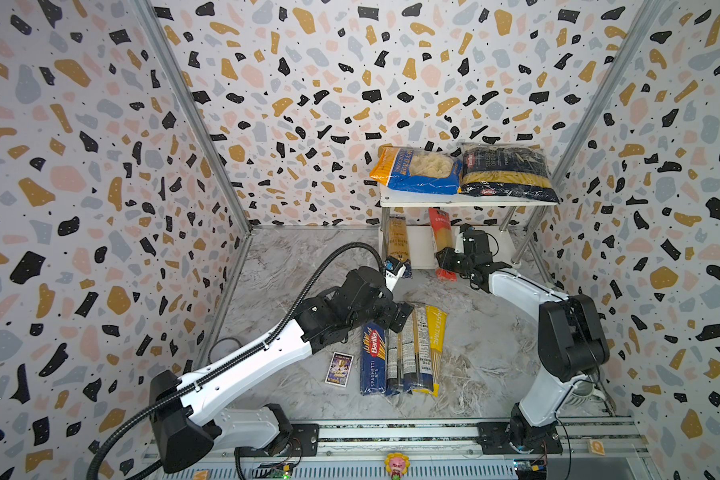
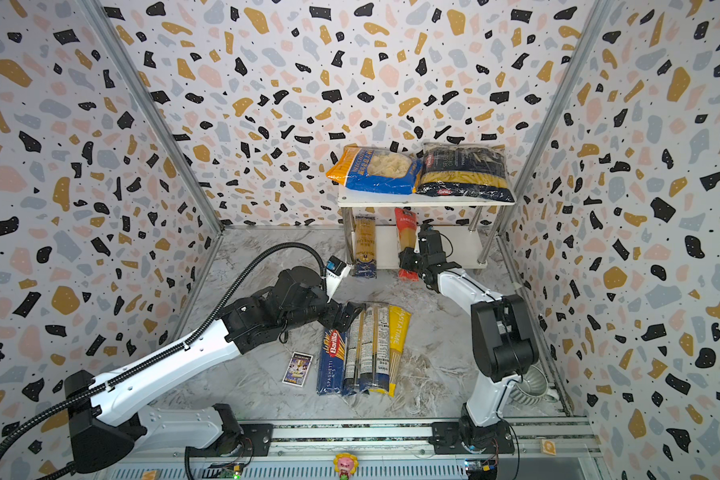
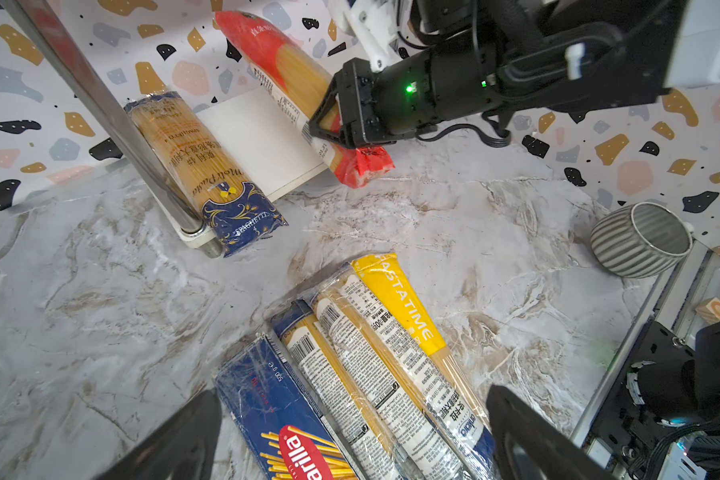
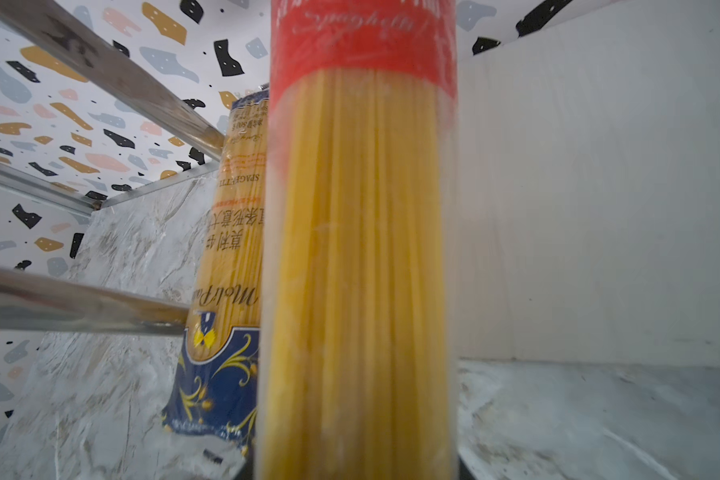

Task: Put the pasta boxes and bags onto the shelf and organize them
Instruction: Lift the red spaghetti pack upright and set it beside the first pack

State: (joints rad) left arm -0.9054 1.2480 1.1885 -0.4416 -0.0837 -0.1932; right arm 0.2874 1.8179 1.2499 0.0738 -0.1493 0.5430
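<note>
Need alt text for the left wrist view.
The right gripper grips a red spaghetti pack partly over the shelf's lower board, which also holds a navy-gold spaghetti pack. Four pasta packs lie side by side on the marble table before the open left gripper.

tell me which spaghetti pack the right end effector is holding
The red-ended pack, clamped by the right end effector at the shelf; the gold-and-navy pack beside it lies free.
</note>
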